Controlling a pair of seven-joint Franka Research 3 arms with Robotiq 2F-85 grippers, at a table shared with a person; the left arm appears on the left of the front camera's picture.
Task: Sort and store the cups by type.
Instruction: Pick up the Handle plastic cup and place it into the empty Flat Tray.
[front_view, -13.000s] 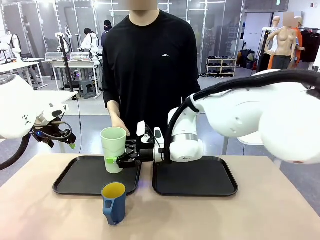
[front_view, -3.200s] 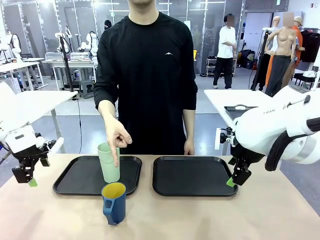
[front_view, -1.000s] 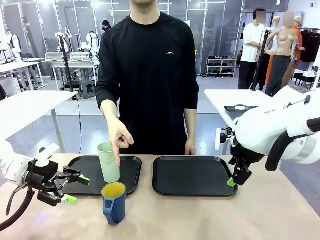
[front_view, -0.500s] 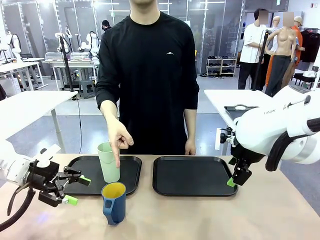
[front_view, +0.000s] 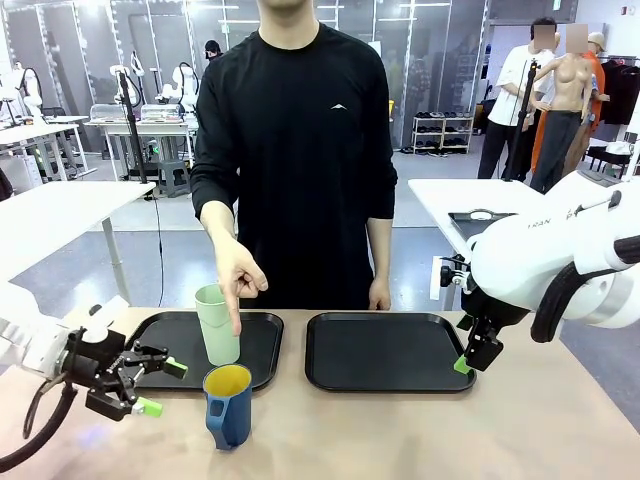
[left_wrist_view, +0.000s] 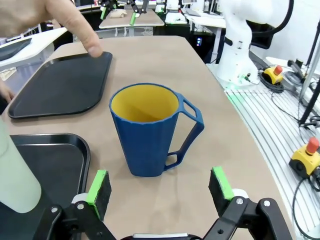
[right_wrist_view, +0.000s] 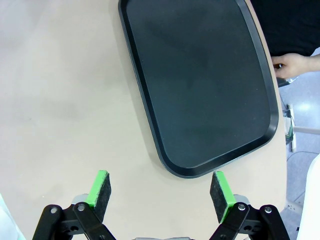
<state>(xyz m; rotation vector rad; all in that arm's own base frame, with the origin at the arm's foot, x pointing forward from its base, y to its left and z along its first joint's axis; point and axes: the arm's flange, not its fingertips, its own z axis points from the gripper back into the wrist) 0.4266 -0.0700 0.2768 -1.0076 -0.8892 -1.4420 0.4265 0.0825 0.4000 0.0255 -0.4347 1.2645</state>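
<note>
Front view: my left hand (front_view: 163, 388) hangs low over the tan bench (front_view: 400, 430) at its left side, fingers spread wide and grasping nothing, pointed toward the short dark blue ribbed mug with a handle and a yellow inside (front_view: 228, 405). The mug stands upright on the bare bench, just in front of the left black plastic tray (front_view: 150, 350). The tall pale mint-green handleless plastic tumbler (front_view: 218, 325) stands upright on that tray, near its front right corner. The person's hand (front_view: 238, 280) points down with its forefinger in front of the tumbler's upper part. My right hand (front_view: 478, 352) hovers at the right edge of the right black plastic tray (front_view: 390, 352), released.

Left wrist view: the mug (left_wrist_view: 147, 135) sits between and beyond my left hand's (left_wrist_view: 159, 186) open green pads (left_wrist_view: 98, 187), untouched, with the tumbler (left_wrist_view: 15, 175) at the left edge.

Right wrist view: my right hand (right_wrist_view: 160, 192) is spread over bare bench beside the right tray (right_wrist_view: 200, 85).
</note>
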